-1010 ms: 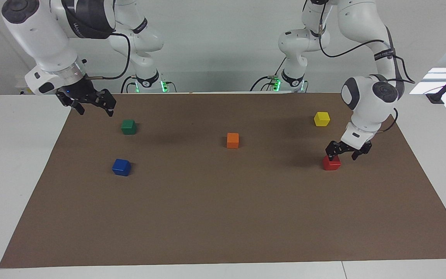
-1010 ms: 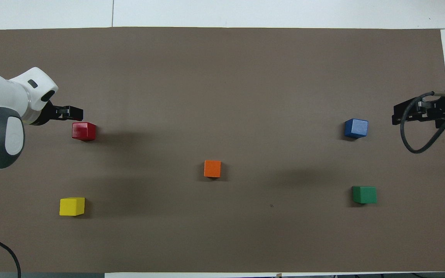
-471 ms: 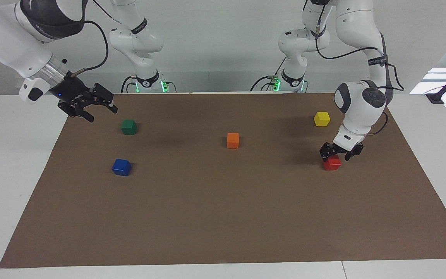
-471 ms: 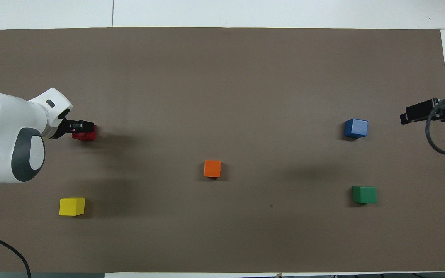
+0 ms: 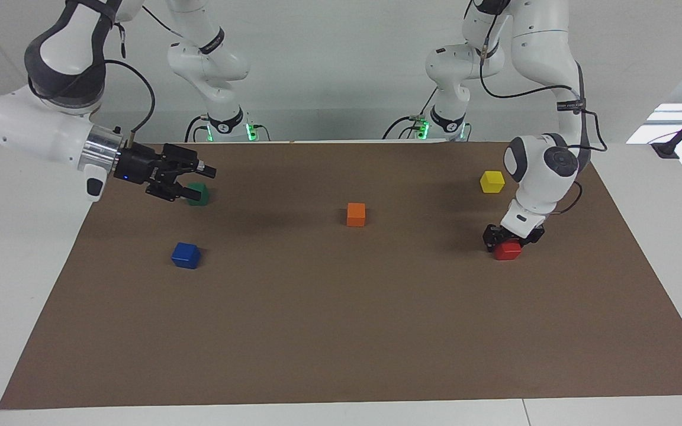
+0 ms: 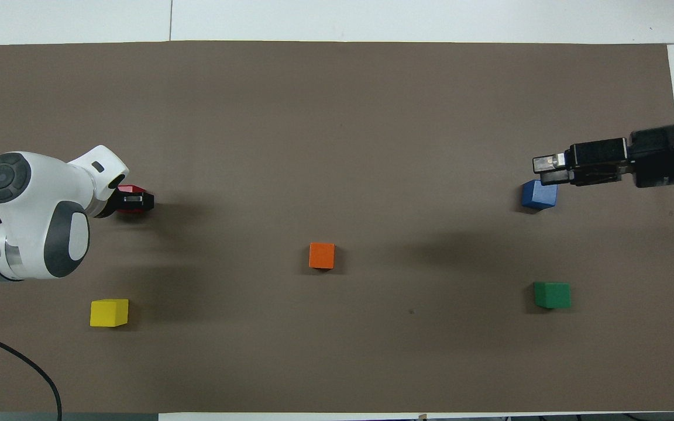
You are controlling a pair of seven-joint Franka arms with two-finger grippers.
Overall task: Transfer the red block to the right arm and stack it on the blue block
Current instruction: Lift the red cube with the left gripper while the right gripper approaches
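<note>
Your left gripper (image 5: 510, 238) sat low on the red block (image 5: 507, 251), fingers astride it; I couldn't tell whether they had closed. Your right gripper (image 5: 198, 177) hung raised with fingers parted, empty, above the mat (image 5: 341, 331), the blue block (image 5: 185, 255) lying apart from it.

This is a robotics laboratory. Two white robot arms (image 5: 530, 148) (image 5: 51, 124) are fixed at the edge of a plain white table (image 5: 21, 236), with cables and green status lights at their bases. A brown mat (image 5: 341, 331) covers the table, and on it lie only small test cubes in plain colours (image 5: 356, 214). The wall is bare and pale, without any furniture of a home.
</note>
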